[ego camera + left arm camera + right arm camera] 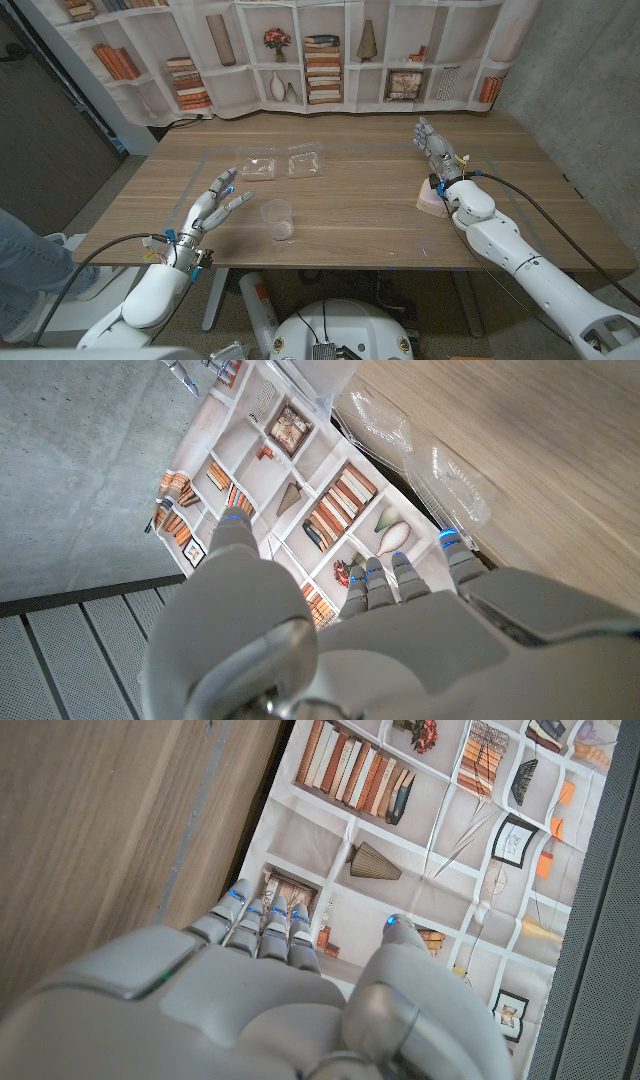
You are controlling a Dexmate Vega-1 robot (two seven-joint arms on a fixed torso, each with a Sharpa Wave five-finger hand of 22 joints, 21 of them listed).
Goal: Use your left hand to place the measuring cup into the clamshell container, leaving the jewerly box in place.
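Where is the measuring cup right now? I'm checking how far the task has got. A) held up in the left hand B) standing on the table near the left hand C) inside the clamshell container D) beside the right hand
B: in the head view the clear measuring cup stands on the table just beside the open left hand, apart from the clamshell container lying open further back.

Wooden table [360, 215] carries measuring cup [277, 219], clamshell container [284, 163], jewelry box [431, 200].
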